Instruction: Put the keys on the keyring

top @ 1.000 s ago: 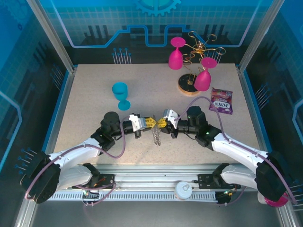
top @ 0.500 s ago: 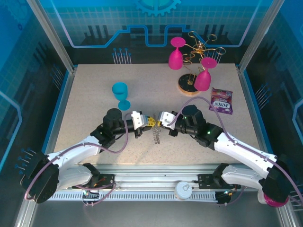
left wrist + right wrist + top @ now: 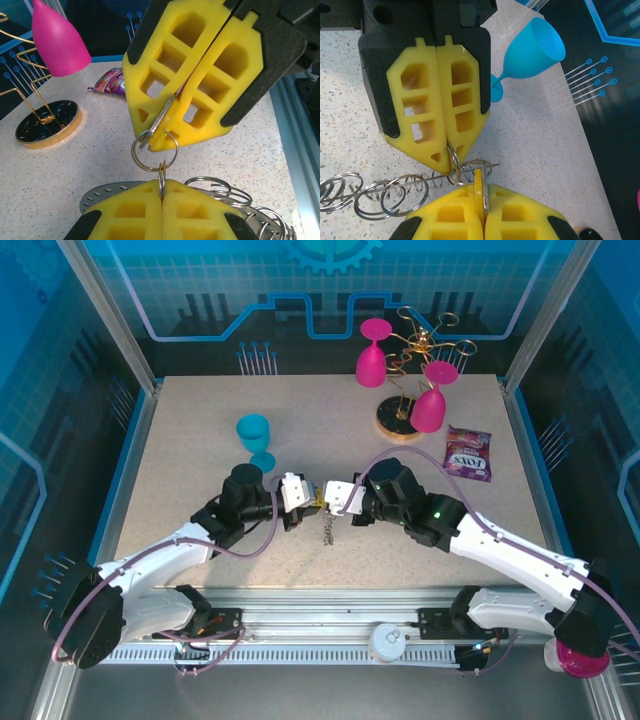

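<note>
My left gripper (image 3: 310, 502) (image 3: 162, 184) is shut on a small split ring of the keyring (image 3: 102, 195), whose flat grey disc and wire coils (image 3: 227, 192) hang below it just above the table (image 3: 328, 530). My right gripper (image 3: 328, 502) (image 3: 482, 189) is shut on the key (image 3: 480, 186), held edge-on with its yellow head and metal blade between the pads. The two grippers meet tip to tip. In the left wrist view the key's blade (image 3: 161, 117) pokes into a round ring (image 3: 154, 152) linked to the pinched one. In the right wrist view the left gripper (image 3: 447, 150) holds that ring beside the key.
A blue goblet (image 3: 255, 437) (image 3: 530, 50) stands just behind the left gripper. At the back right, a gold wire stand (image 3: 420, 340) on a round wooden base (image 3: 397, 422) (image 3: 47, 125) carries pink goblets (image 3: 372, 355) (image 3: 55, 35). A candy packet (image 3: 468, 453) (image 3: 111, 82) lies right of it.
My right gripper has risen and edged a little forward, its fingertips still meeting the left gripper's. The key has reached the ring. The left gripper has barely shifted.
</note>
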Tool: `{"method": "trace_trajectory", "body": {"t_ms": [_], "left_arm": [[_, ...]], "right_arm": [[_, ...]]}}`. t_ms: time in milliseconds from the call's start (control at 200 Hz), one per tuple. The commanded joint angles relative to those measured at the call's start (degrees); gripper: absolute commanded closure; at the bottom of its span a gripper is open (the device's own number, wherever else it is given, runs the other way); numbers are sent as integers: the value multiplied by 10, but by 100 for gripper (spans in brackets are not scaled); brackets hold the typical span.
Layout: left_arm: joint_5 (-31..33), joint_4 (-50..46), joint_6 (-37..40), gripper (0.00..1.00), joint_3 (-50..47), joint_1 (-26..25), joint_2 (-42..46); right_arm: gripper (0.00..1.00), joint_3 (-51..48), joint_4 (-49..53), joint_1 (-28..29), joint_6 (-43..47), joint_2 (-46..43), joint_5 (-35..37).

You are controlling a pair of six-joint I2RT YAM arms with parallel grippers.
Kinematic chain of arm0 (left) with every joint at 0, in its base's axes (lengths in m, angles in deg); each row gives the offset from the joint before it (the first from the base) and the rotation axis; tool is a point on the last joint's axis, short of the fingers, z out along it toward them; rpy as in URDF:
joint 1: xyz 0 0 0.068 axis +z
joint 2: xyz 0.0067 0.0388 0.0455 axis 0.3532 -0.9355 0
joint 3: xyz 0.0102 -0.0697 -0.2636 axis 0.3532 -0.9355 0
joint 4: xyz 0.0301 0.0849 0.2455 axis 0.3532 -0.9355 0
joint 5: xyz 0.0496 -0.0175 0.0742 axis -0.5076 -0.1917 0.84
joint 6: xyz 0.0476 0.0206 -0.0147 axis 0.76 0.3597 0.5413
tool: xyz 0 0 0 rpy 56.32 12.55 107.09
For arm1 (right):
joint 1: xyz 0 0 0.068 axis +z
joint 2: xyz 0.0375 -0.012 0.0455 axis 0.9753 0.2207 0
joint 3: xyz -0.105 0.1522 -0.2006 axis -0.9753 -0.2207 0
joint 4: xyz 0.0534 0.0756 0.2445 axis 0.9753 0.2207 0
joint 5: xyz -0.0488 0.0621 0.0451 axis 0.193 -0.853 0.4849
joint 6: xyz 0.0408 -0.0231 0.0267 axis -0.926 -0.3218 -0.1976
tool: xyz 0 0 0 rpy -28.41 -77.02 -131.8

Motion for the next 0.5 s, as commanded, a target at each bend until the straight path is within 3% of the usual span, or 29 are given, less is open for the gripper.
{"method": "trace_trajectory", "body": {"t_ms": [0,65,180,235,370,435,495], "left_arm": [[14,-65,32,100,25,2,-12],[21,-76,29,100,31,2,-16],[22,-76,11,57,27,1,-3],[27,-70,-3,42,16,1,15],[76,-49,-59,19,-39,2,99],[129,-32,-92,2,-80,4,156],[193,-20,-122,1,-118,8,217]], "right_arm": [[100,37,16,12,28,8,48],[100,45,21,14,29,15,50],[100,53,24,15,26,26,48],[100,56,24,15,23,32,43],[100,61,17,17,4,52,22],[100,65,8,22,-8,67,10],[100,69,-7,30,-18,85,-2]]}}
